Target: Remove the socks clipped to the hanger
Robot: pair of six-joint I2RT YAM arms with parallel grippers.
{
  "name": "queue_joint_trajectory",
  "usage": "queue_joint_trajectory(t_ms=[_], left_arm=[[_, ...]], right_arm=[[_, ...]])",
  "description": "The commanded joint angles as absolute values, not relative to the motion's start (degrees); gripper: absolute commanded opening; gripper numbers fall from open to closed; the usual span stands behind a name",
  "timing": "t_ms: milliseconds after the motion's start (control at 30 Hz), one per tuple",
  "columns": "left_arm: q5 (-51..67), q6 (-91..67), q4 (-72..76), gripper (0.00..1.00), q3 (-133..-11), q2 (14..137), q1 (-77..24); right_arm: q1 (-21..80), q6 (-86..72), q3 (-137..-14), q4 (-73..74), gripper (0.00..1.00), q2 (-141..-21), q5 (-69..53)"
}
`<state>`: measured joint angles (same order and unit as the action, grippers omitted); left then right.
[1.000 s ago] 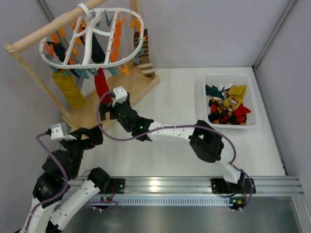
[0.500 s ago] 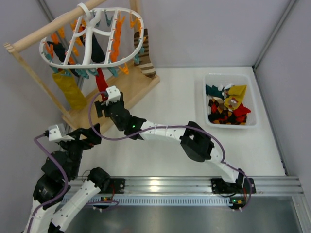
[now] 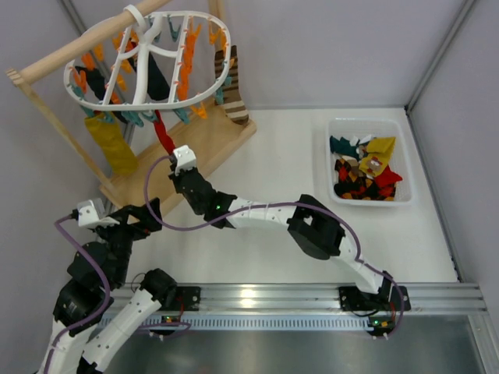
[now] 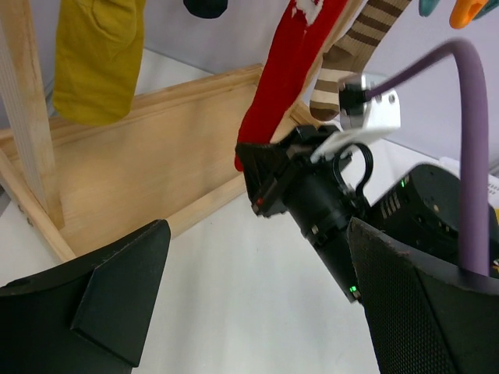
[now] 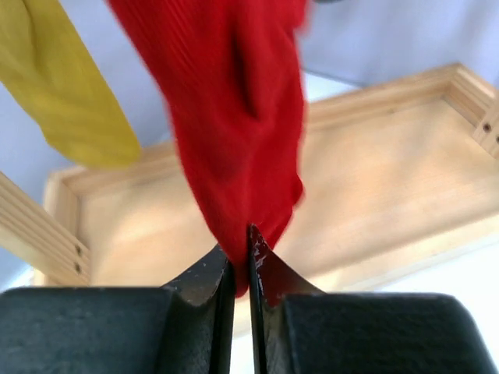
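shifted left since a second ago, the right fingers pinch the toe of the hanging red fabric sock; left fingers gape wide, empty.

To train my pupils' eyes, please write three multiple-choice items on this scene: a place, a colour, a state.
1. Where on the white table is the clear plastic bin of loose socks? A. right side B. left side C. near edge
2. Which colour has the soft fabric sock in the right gripper? A. mustard yellow B. red C. striped
3. How is the left gripper? A. open, empty B. shut, empty C. shut on something
Answers: 1 A, it shows at right from above; 2 B, red cloth between shut jaws; 3 A, fingers wide apart.
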<state>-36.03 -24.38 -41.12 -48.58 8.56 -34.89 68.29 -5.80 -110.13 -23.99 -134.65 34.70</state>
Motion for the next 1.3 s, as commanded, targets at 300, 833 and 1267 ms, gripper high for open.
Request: queue_joint_trajectory(t_ms=[300, 833, 1267], left_arm=[[-37.36, -31.55, -38.94, 0.99, -50.88, 16.6, -34.45], [-38.75, -29.63, -45.7, 0.99, -86.21, 52.09, -34.45], [-40.95, -25.76, -49.39, 0.91, -99.05, 66.53, -34.45]], right_arm=[[68.99, -4.75, -77.38, -38.23, 0.0, -110.15, 28.04], [70.66, -5.88, -67.24, -31.38, 0.0, -96.69, 18.9], [70.93, -13.01, -59.76, -30.76, 0.0, -90.09, 12.84]])
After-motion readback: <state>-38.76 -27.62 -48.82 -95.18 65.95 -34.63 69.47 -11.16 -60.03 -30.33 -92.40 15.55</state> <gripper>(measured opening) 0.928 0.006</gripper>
